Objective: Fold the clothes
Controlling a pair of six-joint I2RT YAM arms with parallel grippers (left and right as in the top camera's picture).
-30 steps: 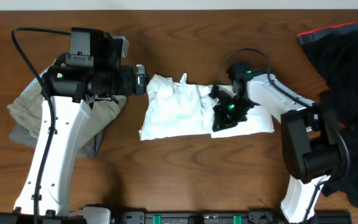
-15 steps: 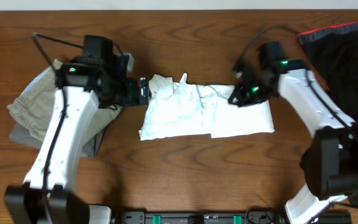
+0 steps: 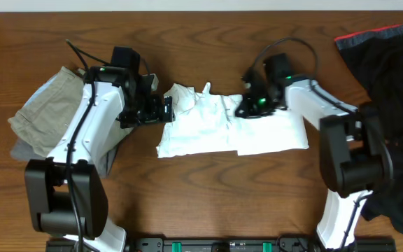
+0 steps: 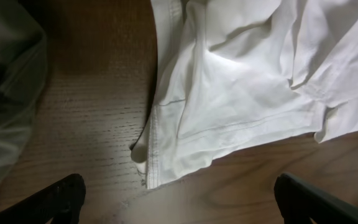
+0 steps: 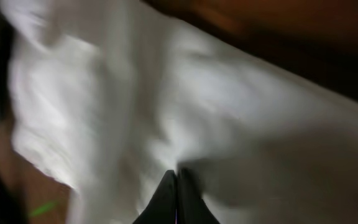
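Note:
The white T-shirt (image 3: 215,126) lies crumpled and partly folded across the middle of the table; its print is not in view. My left gripper (image 3: 165,109) is open at the shirt's left edge. In the left wrist view its fingers (image 4: 61,196) stand wide apart at the bottom corners, over bare wood just short of the shirt's hem (image 4: 247,81). My right gripper (image 3: 247,108) is over the shirt's upper middle. In the blurred right wrist view it (image 5: 176,193) is shut, tips together above white cloth (image 5: 104,106), with no cloth seen between them.
Khaki trousers (image 3: 40,115) lie at the left under my left arm and show at the left edge of the left wrist view (image 4: 5,81). A black garment with a red edge stripe (image 3: 390,70) fills the right side. Wooden table (image 3: 208,196).
My right gripper rose off the shirt's middle fold, swung right, then came back left to the upper middle. My left arm shifted; its gripper came down toward the shirt's left edge.

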